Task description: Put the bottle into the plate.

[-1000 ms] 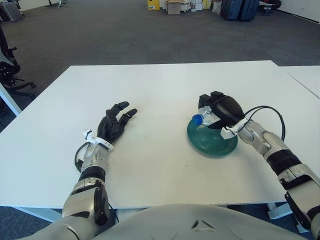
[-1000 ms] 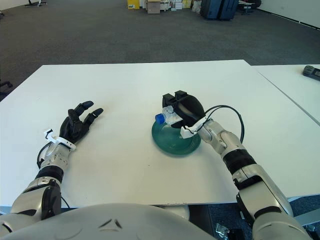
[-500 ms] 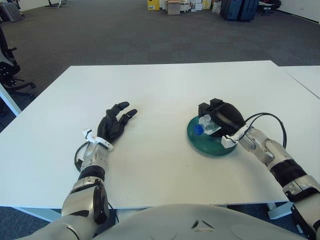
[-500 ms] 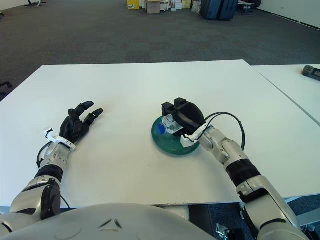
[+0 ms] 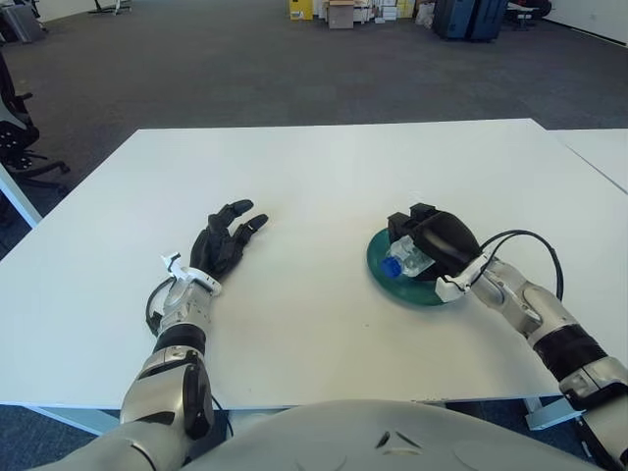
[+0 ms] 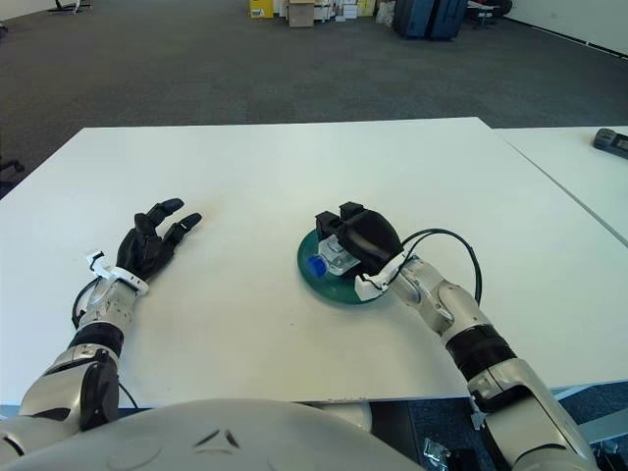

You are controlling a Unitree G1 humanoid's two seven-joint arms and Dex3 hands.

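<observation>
The bottle (image 5: pixel 404 260) lies on its side over the green plate (image 5: pixel 385 280), its blue cap pointing toward the near left, right of centre on the white tabletop (image 5: pixel 324 177). The right hand (image 5: pixel 432 240) covers it from above, fingers curled around the clear body and pinching it. The bottle looks to be resting on the plate, or very nearly so, though contact is hidden under the hand. So the placing step seems almost finished. The next move calls for the fingers to loosen and the hand to lift clear without dragging the bottle off. The left hand (image 5: pixel 224 245) is held above the tabletop at the left, fingers spread, holding nothing.
</observation>
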